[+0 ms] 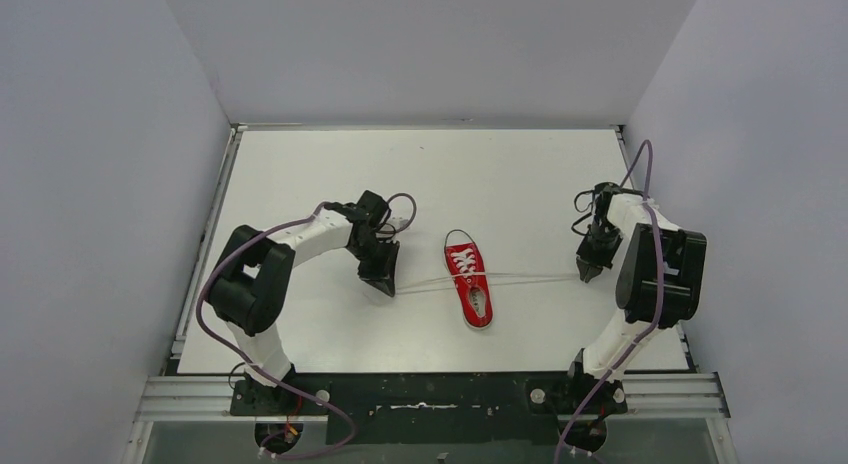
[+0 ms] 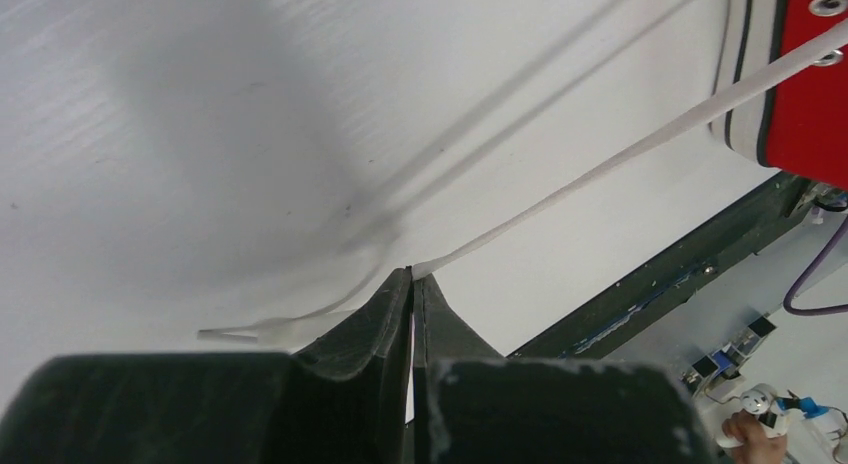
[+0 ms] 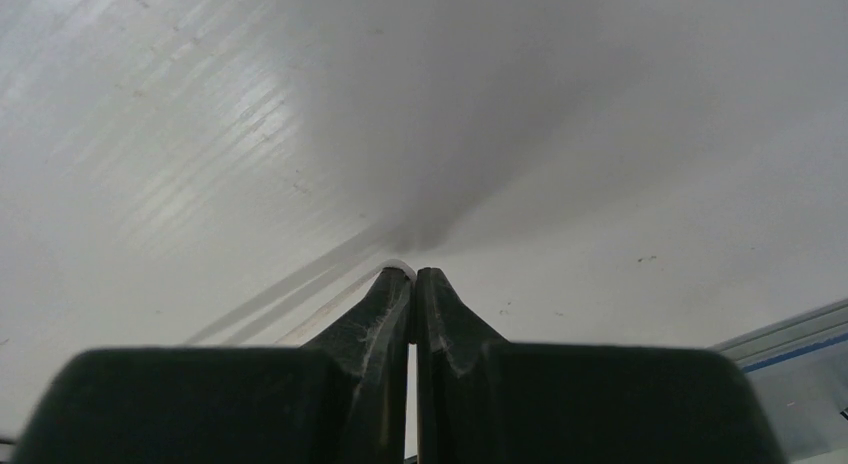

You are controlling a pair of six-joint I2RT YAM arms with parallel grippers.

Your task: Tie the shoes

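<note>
The small red sneaker with a white sole rim lies on the white table between the arms, toe toward the back. Its two white lace ends are pulled out taut to either side. My left gripper is shut on the left lace end to the left of the shoe. In the left wrist view the lace runs from the closed fingertips to the shoe's side, and its tip hangs loose. My right gripper is shut on the right lace end; the right wrist view shows the lace pinched at the fingertips.
Grey walls close in the table on the left, back and right. A dark metal rail with the arm bases runs along the near edge. Purple cables loop beside each arm.
</note>
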